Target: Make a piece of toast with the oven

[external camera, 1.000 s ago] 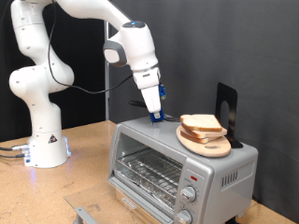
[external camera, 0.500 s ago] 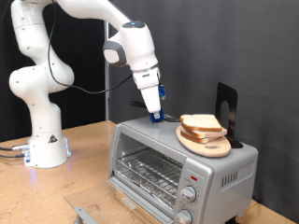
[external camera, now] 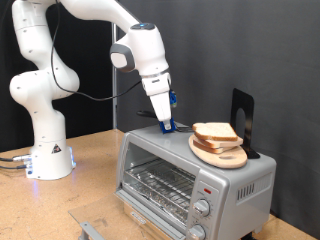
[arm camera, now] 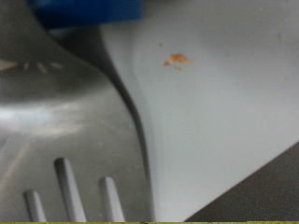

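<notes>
Round wooden board [external camera: 222, 153] – black stand [external camera: 243, 118] behind – wooden table [external camera: 80, 190] below.

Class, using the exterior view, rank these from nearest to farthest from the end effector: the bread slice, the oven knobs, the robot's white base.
End effector sits on the oven top.
1. Bread slice, to its right, on the round board.
2. Oven knobs, lower right, on the oven's front.
3. White base, far left.

I work in a robotics lab, not a kitchen: my white arm base [external camera: 48, 150] is bolted to a bare wooden table [external camera: 90, 185] before a black backdrop [external camera: 260, 50]. At my base's four o'clock, the silver toaster oven [external camera: 190, 175] stands alone as a test prop.
</notes>
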Controlling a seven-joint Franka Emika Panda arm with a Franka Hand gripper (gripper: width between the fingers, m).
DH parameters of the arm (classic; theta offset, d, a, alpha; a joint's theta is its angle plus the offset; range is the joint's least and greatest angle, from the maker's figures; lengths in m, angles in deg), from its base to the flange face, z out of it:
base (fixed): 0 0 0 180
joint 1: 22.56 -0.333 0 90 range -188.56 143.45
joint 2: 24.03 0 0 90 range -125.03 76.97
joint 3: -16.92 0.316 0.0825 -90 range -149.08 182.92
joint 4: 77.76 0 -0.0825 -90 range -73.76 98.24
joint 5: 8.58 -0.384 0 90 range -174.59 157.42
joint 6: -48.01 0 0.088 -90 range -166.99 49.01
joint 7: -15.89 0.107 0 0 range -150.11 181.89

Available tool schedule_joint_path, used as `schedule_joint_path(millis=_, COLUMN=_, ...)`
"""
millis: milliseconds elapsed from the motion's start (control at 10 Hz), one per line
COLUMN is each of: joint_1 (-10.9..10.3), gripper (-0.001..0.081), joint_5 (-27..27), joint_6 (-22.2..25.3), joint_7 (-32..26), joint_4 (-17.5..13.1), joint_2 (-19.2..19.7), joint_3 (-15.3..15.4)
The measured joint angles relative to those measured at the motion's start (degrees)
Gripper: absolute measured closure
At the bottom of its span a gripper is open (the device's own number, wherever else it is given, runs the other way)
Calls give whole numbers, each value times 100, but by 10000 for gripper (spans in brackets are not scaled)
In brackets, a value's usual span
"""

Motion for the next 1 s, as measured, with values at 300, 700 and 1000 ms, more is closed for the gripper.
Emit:
schedule_joint_path(millis=300, joint_1=51, gripper=1, joint_5=109, joint_6=-33, joint_7=1, joint_4=4, joint_2=4, joint_3=0)
schedule_joint_path(millis=700, joint_1=143, gripper=0, joint_5=604, joint_6=-385, joint_7=73, joint_4=92, joint_2=59, joint_3=29)
schedule_joint_path(millis=1000, joint_1=153, gripper=0, joint_5=664, joint_6=-515, joint_7=110, joint_4=125, joint_2=82, joint_3=36)
